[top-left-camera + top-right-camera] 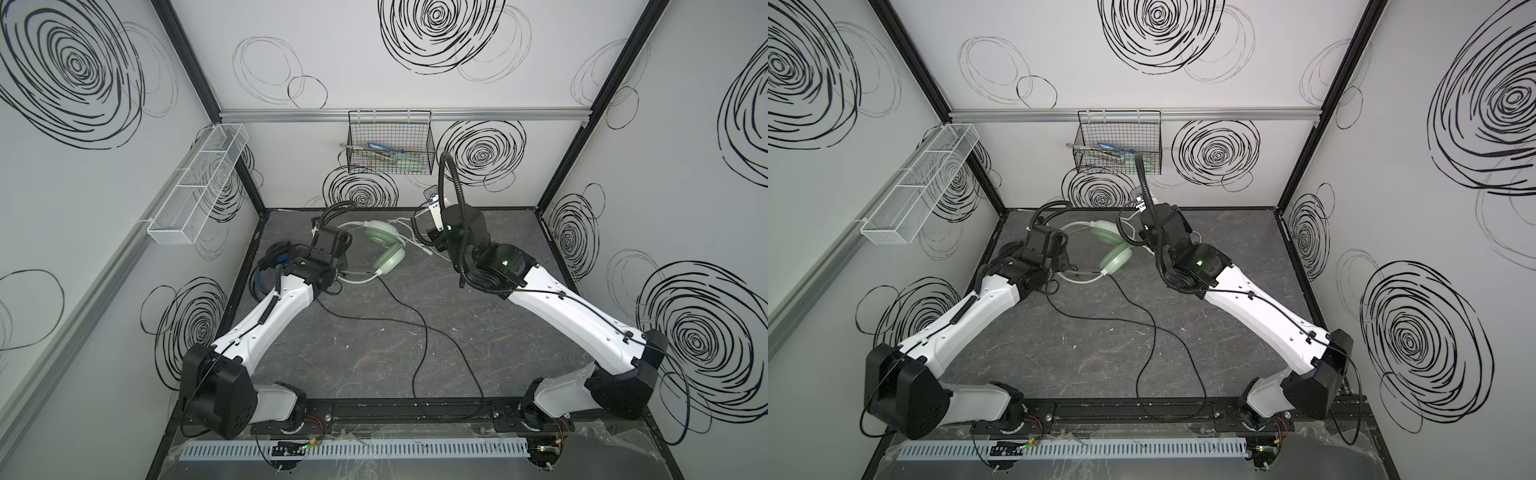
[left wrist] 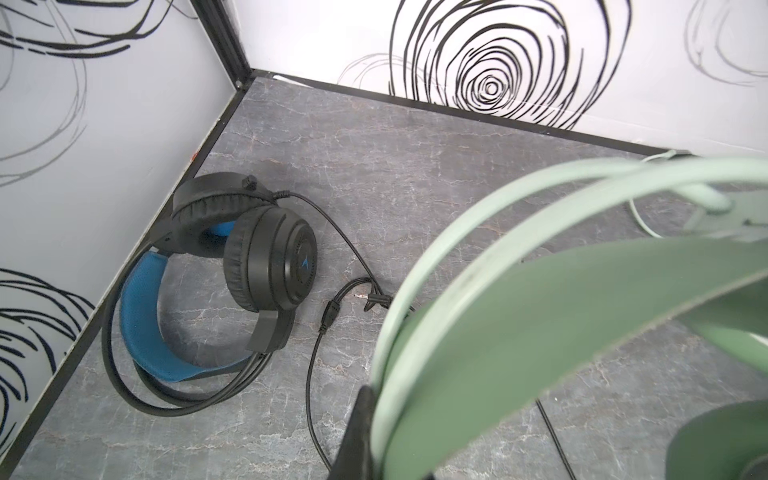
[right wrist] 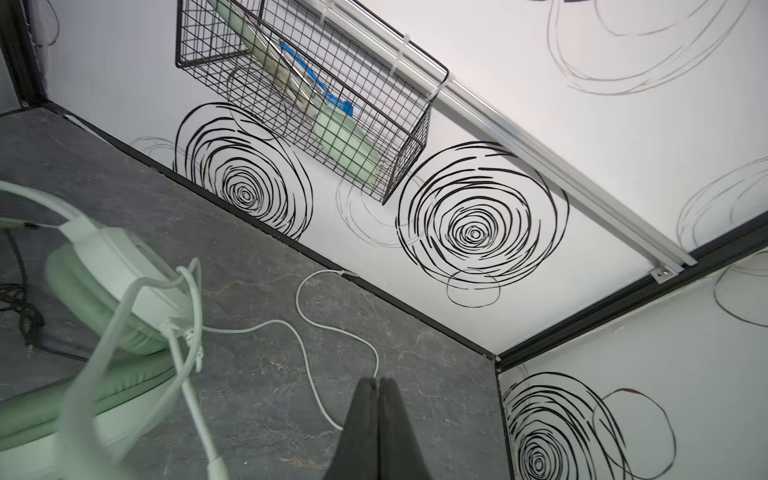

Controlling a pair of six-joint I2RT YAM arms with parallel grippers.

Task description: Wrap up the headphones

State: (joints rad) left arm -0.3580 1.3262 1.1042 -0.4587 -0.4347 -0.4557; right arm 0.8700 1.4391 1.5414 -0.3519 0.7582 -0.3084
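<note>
Mint headset (image 2: 561, 324) pinched by band in left claw (image 2: 370, 411); right claw (image 3: 378, 386) clamping white cord (image 3: 332, 328).

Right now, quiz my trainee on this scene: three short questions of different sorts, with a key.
1. True or false: the black headset lies mid-table.
2. The right gripper is shut on: A) the black cord, B) the white cord, C) the wire basket.
3. Fill in: the left gripper is shut on the headband of the ___ headset.
Key: 1. False, it lies beside the left wall. 2. B. 3. Mint-green, meaning the mint-green headset.
</note>
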